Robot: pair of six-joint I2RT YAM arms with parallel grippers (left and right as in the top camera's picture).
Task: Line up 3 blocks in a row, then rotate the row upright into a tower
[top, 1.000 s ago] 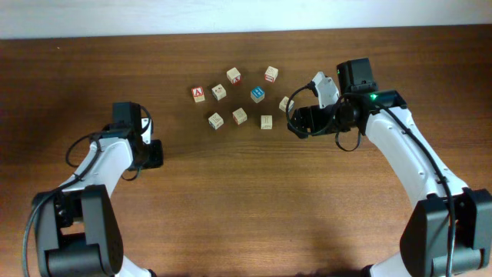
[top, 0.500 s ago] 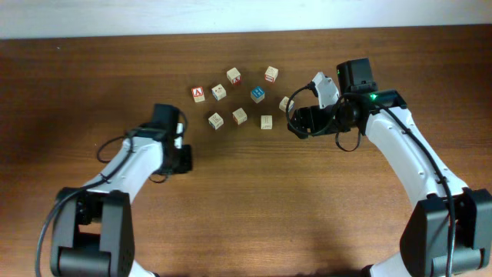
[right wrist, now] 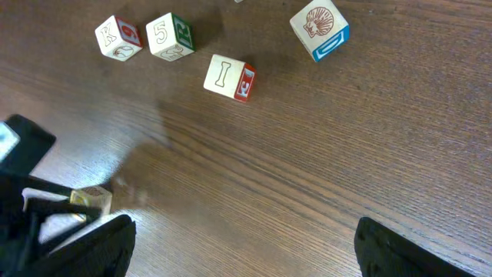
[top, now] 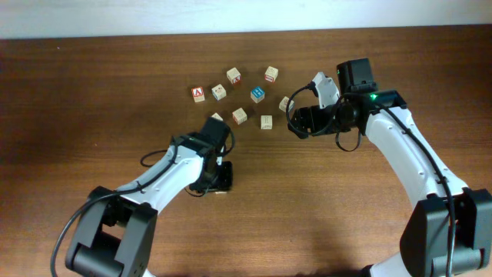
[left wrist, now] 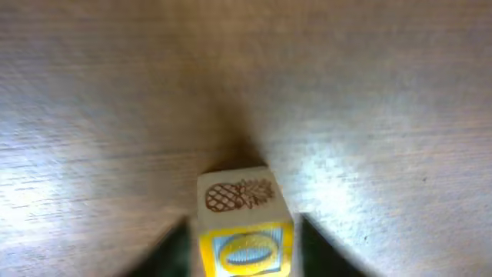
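While the left gripper (left wrist: 244,258) is straddling the pineapple block (left wrist: 238,196), its jaws are standing released, 1 on each side with a slim gap showing. That block is sitting on the table (top: 346,215) well in front of the cube cluster (top: 240,115). The left arm (top: 165,173) is reaching diagonally in from the bottom left, elbow bent. The right gripper (right wrist: 246,258) is hovering with jaws spread wide, grasping nothing, just beside 1 cube (top: 284,102).

Blocks (top: 240,115) mid-rear on table (top: 307,215); L gripper (left wrist: 244,258) astride one.
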